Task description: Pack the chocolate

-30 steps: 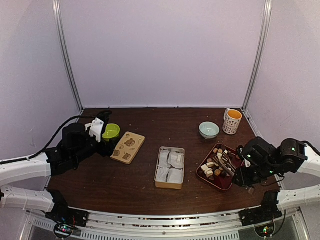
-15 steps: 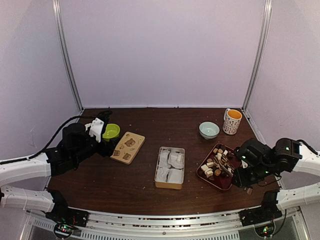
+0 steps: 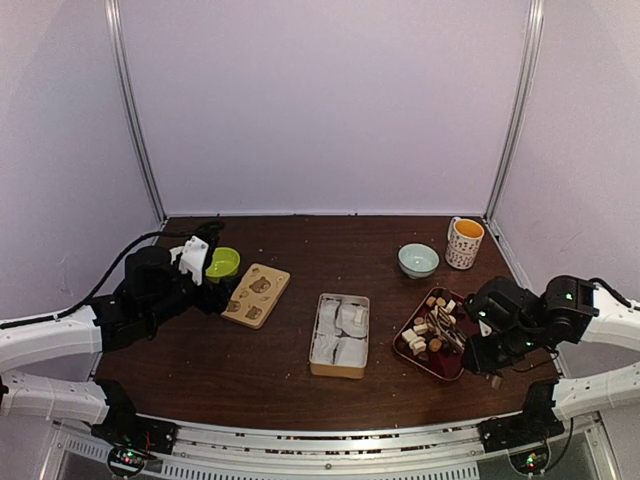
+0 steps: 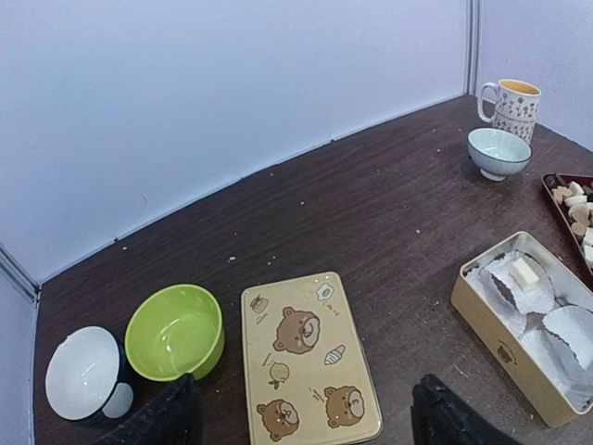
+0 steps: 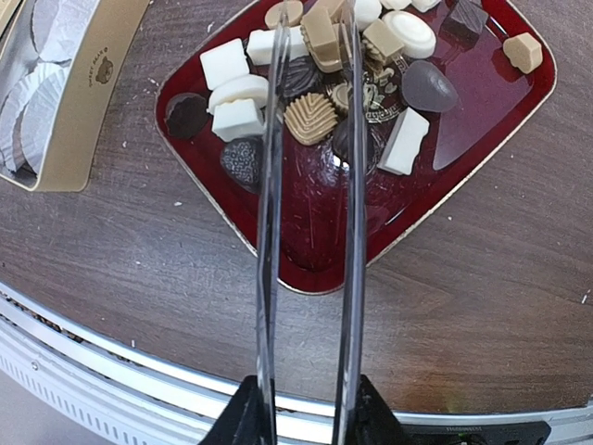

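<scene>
Right pincer clamped on metal tongs, tips straddling a tan chocolate in the red tray at top centre; left pincer wide open near the bear lid.

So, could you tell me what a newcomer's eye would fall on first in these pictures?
Most likely the red tray at the right, scattered with white, tan and dark chocolate, with the tongs in the right gripper poised over it. Next, the tan tin of white paper liners at the centre, and the bear-printed lid lying flat to its left.
</scene>
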Controlling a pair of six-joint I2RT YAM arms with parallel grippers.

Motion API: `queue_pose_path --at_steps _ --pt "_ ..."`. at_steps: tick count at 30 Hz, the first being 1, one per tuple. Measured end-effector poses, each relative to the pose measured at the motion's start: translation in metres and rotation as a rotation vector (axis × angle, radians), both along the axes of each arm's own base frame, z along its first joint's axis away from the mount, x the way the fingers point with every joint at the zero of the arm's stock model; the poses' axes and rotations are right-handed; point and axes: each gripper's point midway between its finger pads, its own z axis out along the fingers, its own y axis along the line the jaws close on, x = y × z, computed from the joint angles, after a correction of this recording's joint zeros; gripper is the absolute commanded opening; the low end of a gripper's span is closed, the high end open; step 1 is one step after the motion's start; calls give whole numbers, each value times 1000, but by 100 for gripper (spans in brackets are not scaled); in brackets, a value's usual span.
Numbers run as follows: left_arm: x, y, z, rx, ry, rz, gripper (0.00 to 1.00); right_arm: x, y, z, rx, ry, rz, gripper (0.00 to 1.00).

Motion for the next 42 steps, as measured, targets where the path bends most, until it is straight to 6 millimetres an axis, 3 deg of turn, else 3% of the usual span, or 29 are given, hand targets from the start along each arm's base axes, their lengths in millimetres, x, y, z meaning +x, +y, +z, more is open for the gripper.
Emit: queue_pose_path --at_steps 11,18,25,31,36,42 --pt "1 -3 2 -2 2 -8 79 1 0 -1 -16 1 1 20" --pt "1 -3 2 -2 2 -8 79 9 17 22 61 -44 35 20" --pt "1 -3 2 -2 3 -9 79 20 60 46 206 -75 120 20" --pt "1 -3 2 -1 4 -9 79 38 115 60 277 -66 212 19" --pt "1 -3 1 0 4 -9 79 43 151 57 307 -45 286 19" --pt "1 -3 1 1 6 -10 79 44 171 49 308 -19 335 19"
